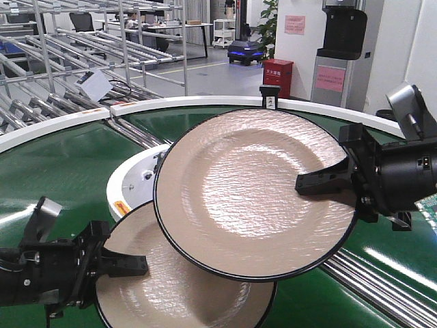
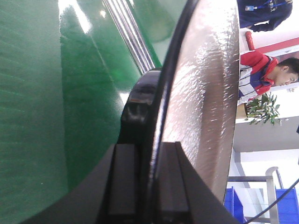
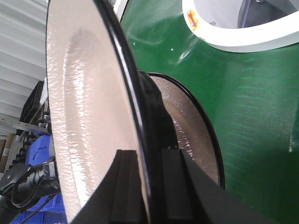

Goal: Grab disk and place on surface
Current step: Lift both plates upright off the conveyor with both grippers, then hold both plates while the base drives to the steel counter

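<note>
Currently gripping upper disk [image 1: 252, 191] at right rim with right hand [image 1: 304, 183], arm reaching in above green belt [image 1: 54, 171]; left hand [image 1: 140, 265] clamped on lower disk [image 1: 171, 294] left rim, held low.

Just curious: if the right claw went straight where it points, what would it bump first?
Beyond the upper plate it grips, the right gripper looks aimed at the lower plate, with green belt behind; depth is hard to judge.

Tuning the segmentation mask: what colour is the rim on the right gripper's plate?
Thin black rim around the plate's beige face; shows best in the exterior front view.
</note>
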